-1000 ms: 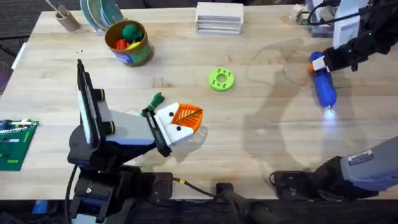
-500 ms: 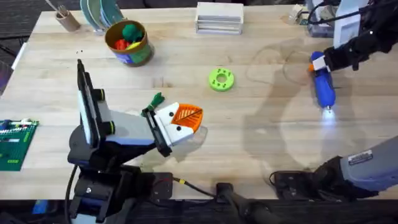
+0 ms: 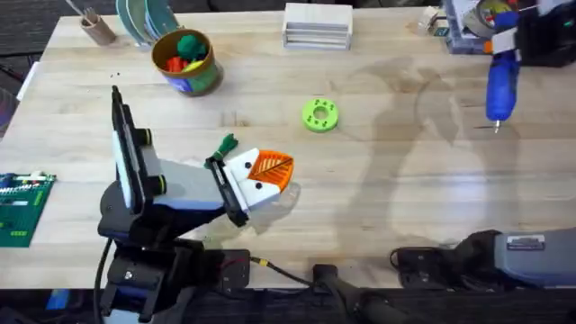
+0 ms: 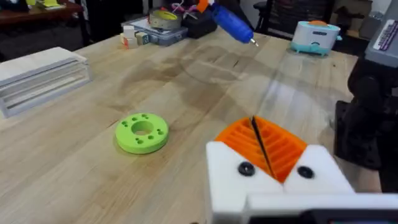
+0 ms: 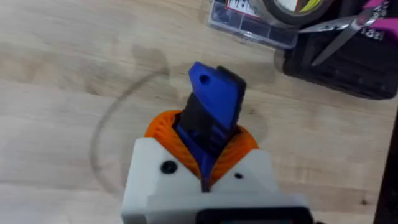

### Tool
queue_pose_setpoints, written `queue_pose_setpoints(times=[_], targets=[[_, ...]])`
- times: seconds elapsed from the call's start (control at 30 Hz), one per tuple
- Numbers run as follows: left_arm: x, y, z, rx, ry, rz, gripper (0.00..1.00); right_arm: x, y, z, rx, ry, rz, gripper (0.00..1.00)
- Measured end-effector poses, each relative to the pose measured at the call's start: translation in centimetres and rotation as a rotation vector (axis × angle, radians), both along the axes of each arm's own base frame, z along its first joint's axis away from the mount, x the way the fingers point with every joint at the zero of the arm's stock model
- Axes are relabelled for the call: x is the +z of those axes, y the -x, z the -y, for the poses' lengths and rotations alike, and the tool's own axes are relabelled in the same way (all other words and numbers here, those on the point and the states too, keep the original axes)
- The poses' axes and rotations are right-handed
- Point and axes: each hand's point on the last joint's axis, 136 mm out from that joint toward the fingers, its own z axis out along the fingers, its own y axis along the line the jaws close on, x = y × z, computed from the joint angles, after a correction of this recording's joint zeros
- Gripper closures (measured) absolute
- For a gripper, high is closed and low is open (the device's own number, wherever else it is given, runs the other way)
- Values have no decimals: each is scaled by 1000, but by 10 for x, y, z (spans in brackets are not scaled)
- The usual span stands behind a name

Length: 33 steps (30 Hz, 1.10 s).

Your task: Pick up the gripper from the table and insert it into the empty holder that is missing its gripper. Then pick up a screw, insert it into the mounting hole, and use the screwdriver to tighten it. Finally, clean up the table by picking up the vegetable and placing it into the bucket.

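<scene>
The right gripper point(image 5: 205, 165), white with orange ribbed pads, is clamped on the bright blue pen-shaped screwdriver point(image 3: 500, 85). From overhead the tool hangs above the table near its back right corner, its thin metal bit pointing toward the near edge. Just behind its orange-collared rear end lie a clear plastic parts box point(image 5: 249, 25), a roll of tape and scissors on a dark case. From the right wrist, the blue body point(image 5: 208, 118) rises between the two orange pads, which press its sides.

The left gripper point(image 3: 261, 175) rests low near the table's front, well apart from the screwdriver and across the table from it. Its orange pads point(image 4: 273, 146) are pressed together with only a dark line between them, holding nothing. A dark green jagged leafy toy vegetable top point(image 3: 225, 144) pokes out just behind this gripper's dark wrist. A flat bright green plastic ring with small holes point(image 3: 319, 114) lies between the two grippers, nearer the left one. The short round bucket point(image 3: 200, 79), yellow-rimmed with a blue-green label, stands at the far left, farthest from the screwdriver, holding a green ball and red pieces.
</scene>
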Motion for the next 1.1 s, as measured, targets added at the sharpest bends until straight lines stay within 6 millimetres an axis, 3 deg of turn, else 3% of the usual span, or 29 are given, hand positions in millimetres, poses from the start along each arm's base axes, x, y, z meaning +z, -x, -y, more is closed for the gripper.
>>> queue_pose_setpoints(times=[0.23, 0.5, 0.6, 0.83, 0.97, 1.1], targets=[[0, 0, 0, 0, 0, 0, 992, 46, 19, -10, 5, 18, 85, 971], [0, 0, 0, 0, 0, 0, 992, 117, 42, -24, -29, 6, 287, 971], [0, 0, 0, 0, 0, 0, 992, 135, 51, -32, -42, -24, 343, 971], [0, 0, 0, 0, 0, 1, 992, 156, 80, -45, -67, -55, 426, 971], [0, 0, 0, 0, 0, 0, 992, 156, 102, -58, -64, -81, 486, 971], [0, 0, 0, 0, 0, 0, 992, 157, 109, -73, -44, -154, 600, 971]])
